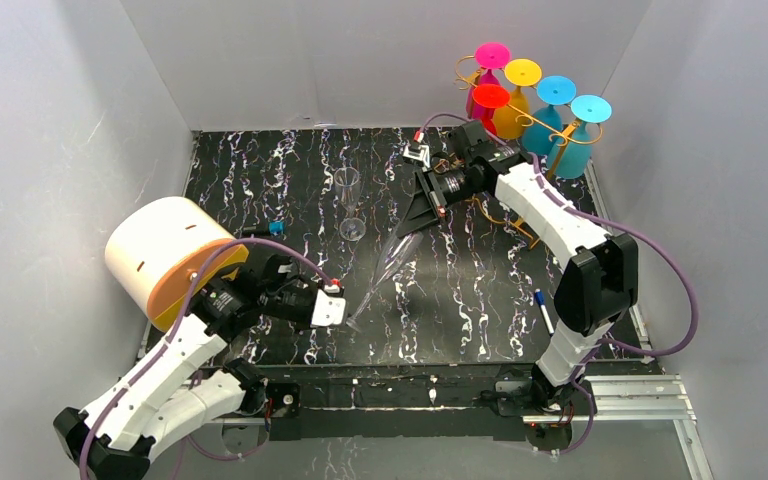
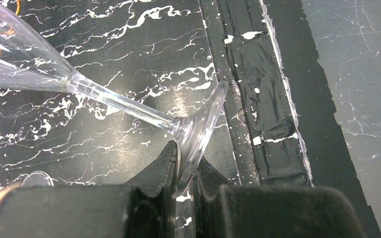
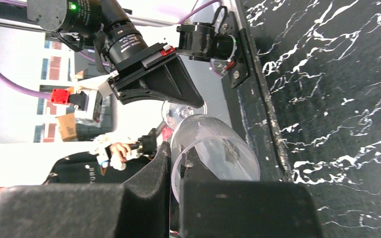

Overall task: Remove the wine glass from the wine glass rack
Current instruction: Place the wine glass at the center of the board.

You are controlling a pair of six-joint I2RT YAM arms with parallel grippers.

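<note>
Count, top view:
- 1 wine glass rack [image 1: 563, 148], gold wire, far right corner of the table [image 1: 480, 290].
- 5 coloured glasses [image 1: 523, 72] hang on it foot-up: 1 magenta, 1 yellow, 1 red, 2 blue.
- 2 clear glasses, both off the rack.
- 1 white-and-orange cylinder [image 1: 165, 255], near my left arm.
- 1 blue-capped marker [image 1: 543, 310].

Clear glass no. 1, the wine glass [image 1: 385, 265], slants across mid-table between my two grippers, well apart from the rack. My left gripper [image 2: 184, 168] is pinched tight on the edge of its foot. My right gripper [image 3: 176, 163] is clamped on the bowl's rim, one finger inside and one outside.

Clear glass no. 2, a flute [image 1: 349, 200], stands alone just behind it.

Writing: none legible.
</note>
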